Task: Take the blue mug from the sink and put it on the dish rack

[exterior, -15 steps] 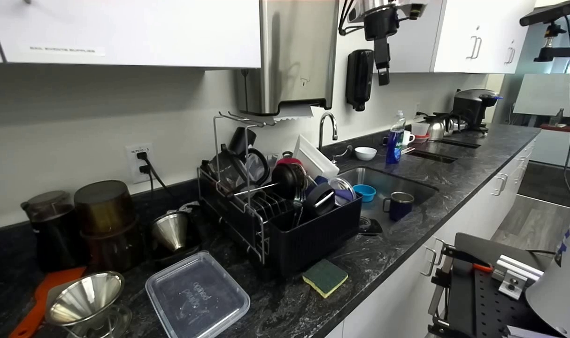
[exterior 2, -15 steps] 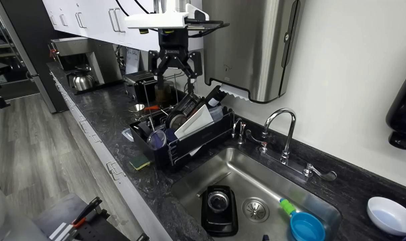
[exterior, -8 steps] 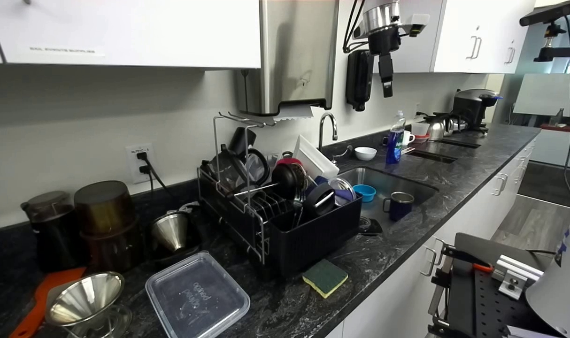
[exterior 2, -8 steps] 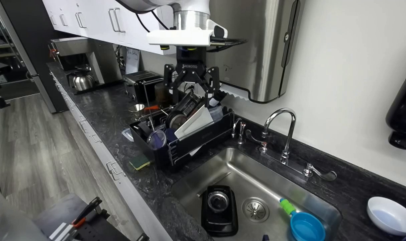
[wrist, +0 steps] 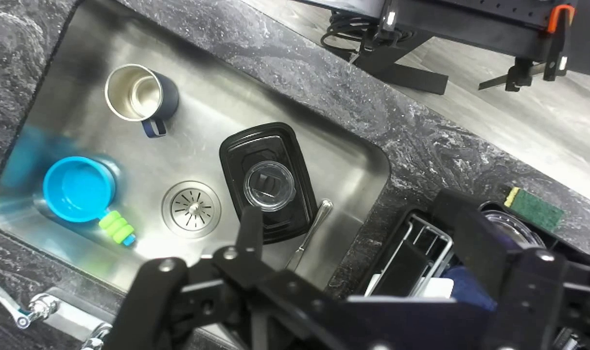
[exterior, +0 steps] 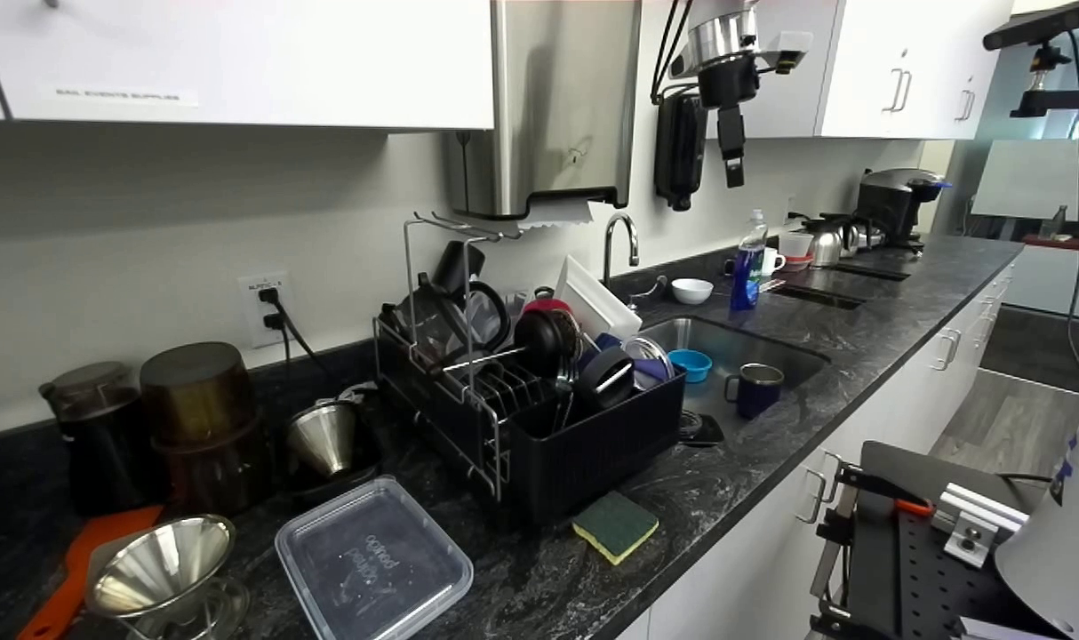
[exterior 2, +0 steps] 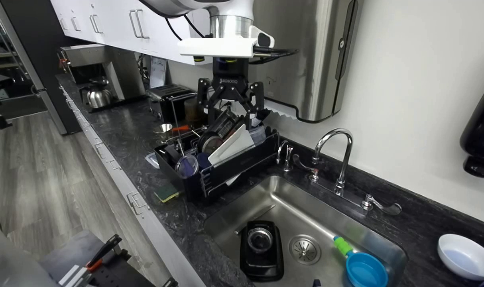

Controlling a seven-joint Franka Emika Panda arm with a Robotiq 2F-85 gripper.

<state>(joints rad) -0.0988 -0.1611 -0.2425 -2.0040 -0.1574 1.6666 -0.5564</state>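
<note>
The dark blue mug (exterior: 757, 396) with a steel rim stands upright in the sink (wrist: 198, 102). In the wrist view the mug (wrist: 167, 99) is at the upper left, its handle toward the drain. An exterior view shows only what looks like its handle (exterior 2: 317, 283) at the bottom edge. The black dish rack (exterior: 593, 458) is full of dishes; it also shows in the other views (exterior 2: 242, 161) (wrist: 416, 262). My gripper (exterior 2: 230, 119) is open with nothing between its fingers, high over the counter near the rack and sink. It points downward in both exterior views (exterior: 734, 182).
The sink also holds a blue cup with a green handle (wrist: 78, 189), a black tray (wrist: 232, 160) with a clear lid, and a knife (wrist: 319, 216). A faucet (exterior 2: 345, 155), soap bottle (exterior: 748, 267), white bowl (exterior: 691, 291) and paper towel dispenser (exterior 2: 298, 59) are nearby.
My gripper has moved lower and toward the sink side, mostly in the first half second and only slightly since. It stays open. The mug and other objects have not moved.
</note>
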